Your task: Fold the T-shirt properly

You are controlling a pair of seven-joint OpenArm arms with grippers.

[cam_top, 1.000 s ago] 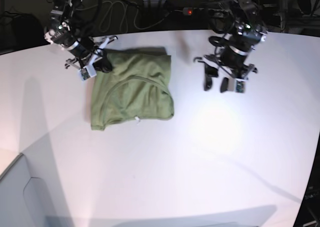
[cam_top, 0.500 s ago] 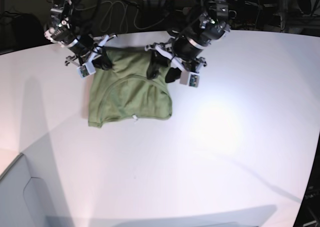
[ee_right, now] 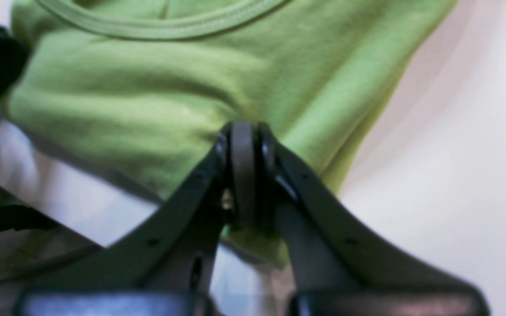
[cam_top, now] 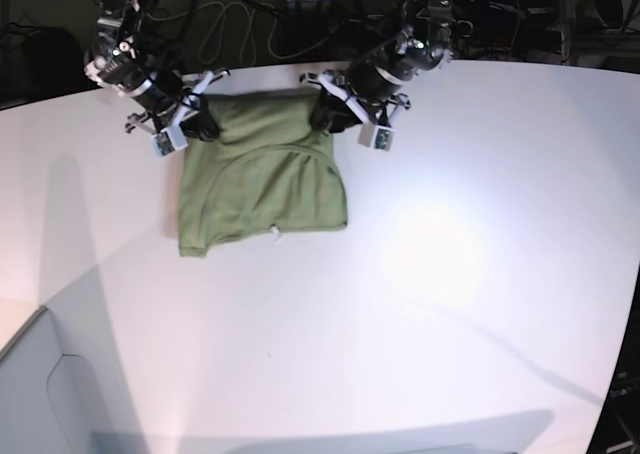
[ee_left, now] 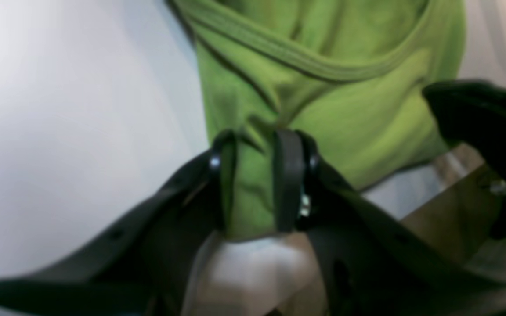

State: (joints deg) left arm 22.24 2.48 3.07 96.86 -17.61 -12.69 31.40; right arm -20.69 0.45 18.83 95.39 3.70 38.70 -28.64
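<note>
Looks like a robotics lab to me: big bare white worktop, a tangle of black cables behind its far edge, and a power strip with a red light next to them.

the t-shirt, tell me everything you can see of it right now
The olive-green short-sleeved cotton T-shirt lies partly folded and wrinkled on the white table, its ribbed neckline showing as a curve and a small white tag at its near edge. At its far corners, the right tool is shut on one and the left tool pinches a bunched fold at the other.
</note>
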